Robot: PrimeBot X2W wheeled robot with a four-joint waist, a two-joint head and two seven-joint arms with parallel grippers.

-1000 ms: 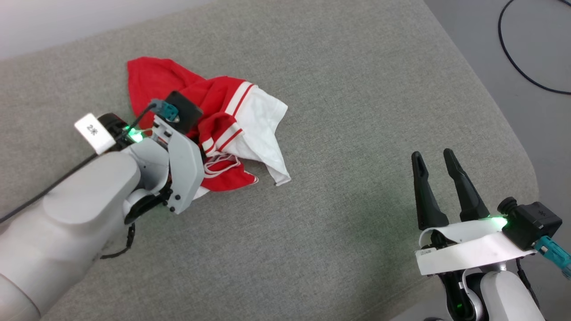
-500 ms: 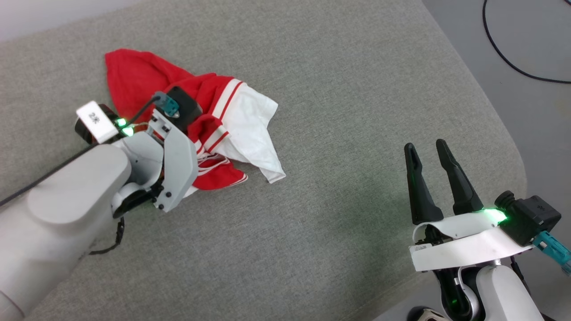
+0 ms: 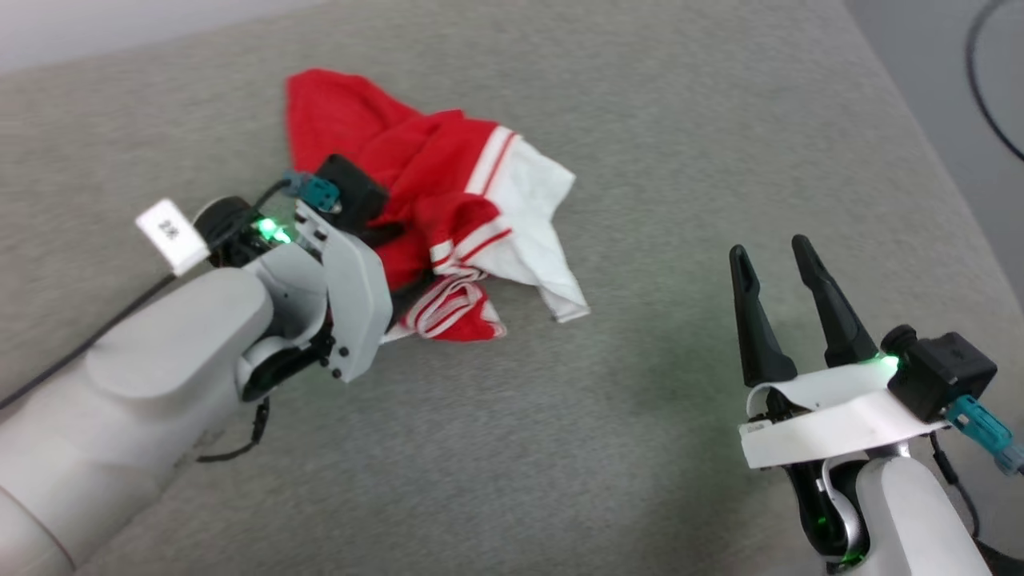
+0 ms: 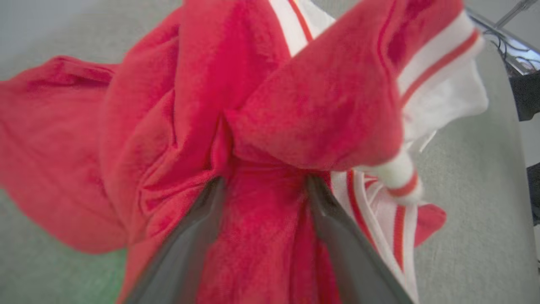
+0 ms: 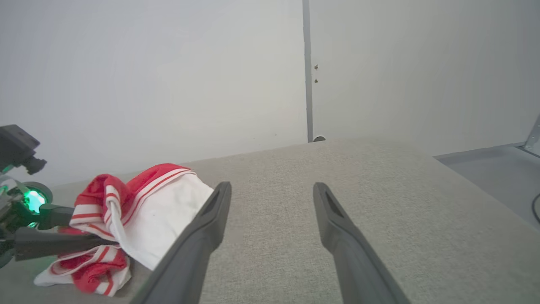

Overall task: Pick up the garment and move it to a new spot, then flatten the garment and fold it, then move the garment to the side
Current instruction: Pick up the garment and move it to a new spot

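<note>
From the head we see the garment [image 3: 448, 172] crumpled on the grey cushion [image 3: 640, 160], toward its far left, and the right gripper [image 3: 770, 248] over its near right edge, fingers spread and empty. The left wrist shows the left gripper [image 4: 263, 181], fingers parted with red cloth bunched between them (not pinched). From the right wrist we see the heap lying on the cushion's left part.

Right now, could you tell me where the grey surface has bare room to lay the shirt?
Free: the broad stretch between the shirt and the right gripper, and the far right of the surface. Crowded: the left, where the left gripper reaches into the shirt.
</note>
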